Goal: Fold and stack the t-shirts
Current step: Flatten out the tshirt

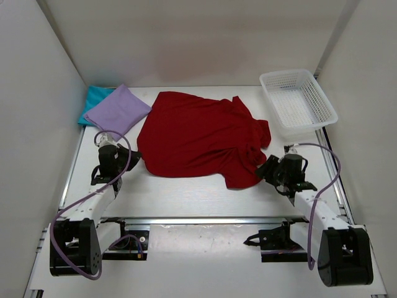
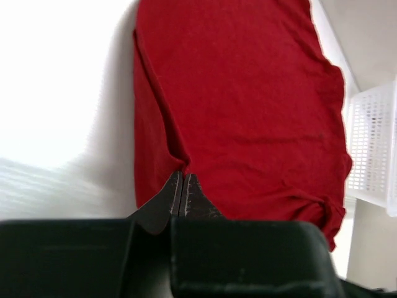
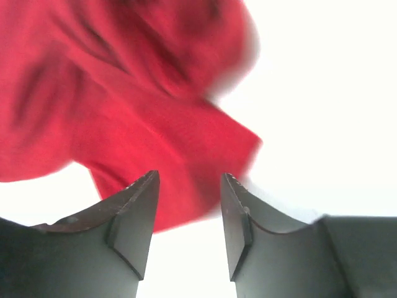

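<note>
Red cloth is taking up the middle of the desk (image 1: 186,198): the dark red shirt (image 1: 198,133) is lying spread open and not yet folded, rumpled along its right side, probably so that both arms can get at its near edges. At the far left corner the lavender shirt (image 1: 118,110) is sitting folded on top of the teal shirt (image 1: 93,99), which looks like the start of the stack. A white basket (image 1: 299,102) is standing at the far right, just beside the red shirt.

At the shirt's near left edge, the left claw (image 2: 183,186) is sitting fully closed, its tips pressing together right where the hem is puckering. Whether any cloth is being pinched between them I cannot tell.

On the other side, the right claw (image 3: 189,179) is partly open and closing just beside the shirt's near right corner, gripping nothing. Its wrist view is showing that corner, blurred, lying ahead of the gap between the jaws, so it seems to be lining up for a grab there.
</note>
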`<state>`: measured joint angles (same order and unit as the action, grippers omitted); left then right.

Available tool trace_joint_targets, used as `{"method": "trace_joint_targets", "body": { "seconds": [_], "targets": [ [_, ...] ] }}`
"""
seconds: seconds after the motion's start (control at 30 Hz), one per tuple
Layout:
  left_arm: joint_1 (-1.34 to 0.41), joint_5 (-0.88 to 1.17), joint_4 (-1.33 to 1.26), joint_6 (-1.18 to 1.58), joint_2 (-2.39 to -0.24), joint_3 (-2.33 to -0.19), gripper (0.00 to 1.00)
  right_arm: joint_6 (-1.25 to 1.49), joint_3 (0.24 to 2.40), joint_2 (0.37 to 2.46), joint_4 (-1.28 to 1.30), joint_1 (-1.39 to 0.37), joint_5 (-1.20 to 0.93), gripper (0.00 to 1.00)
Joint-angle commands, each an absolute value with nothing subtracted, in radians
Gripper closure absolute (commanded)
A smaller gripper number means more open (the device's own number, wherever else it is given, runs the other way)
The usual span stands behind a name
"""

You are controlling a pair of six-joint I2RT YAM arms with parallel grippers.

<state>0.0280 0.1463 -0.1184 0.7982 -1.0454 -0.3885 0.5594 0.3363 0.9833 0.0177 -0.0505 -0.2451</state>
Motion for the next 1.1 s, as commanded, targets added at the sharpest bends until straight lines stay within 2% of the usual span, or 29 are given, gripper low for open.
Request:
{"method": "trace_joint_targets", "body": {
  "seconds": [0.0,0.13,0.33,0.47,0.53,0.73,0.93,1.07],
  "targets": [
    [0.014,0.141,-0.178,0.815,-1.031,-0.393,1.00,0.554,0.279,0.927,0.049,-0.029,-0.146,0.58],
    [-0.029,0.141,-0.190,0.819,-1.039,-0.390,1.00,0.535,0.301,1.011,0.044,-0.018,-0.126,0.57],
    [-0.032,0.130,-0.180,0.821,-1.034,-0.388,1.00,0.512,0.350,1.098,0.092,-0.093,0.033,0.57],
    [-0.041,0.153,-0.195,0.831,-1.037,-0.379,1.00,0.508,0.374,1.127,0.124,-0.109,0.074,0.61],
    [-0.040,0.156,-0.210,0.848,-1.034,-0.379,1.00,0.508,0.389,1.141,0.147,-0.124,0.086,0.67],
    [-0.031,0.164,-0.219,0.861,-1.028,-0.374,1.00,0.497,0.455,1.216,0.207,-0.141,0.094,0.69],
    [-0.058,0.178,-0.229,0.876,-1.032,-0.368,1.00,0.476,0.534,1.295,0.284,-0.130,0.064,0.79],
    [-0.066,0.173,-0.229,0.874,-1.028,-0.364,1.00,0.443,0.586,1.350,0.340,-0.153,0.060,0.75]
  ]
}}
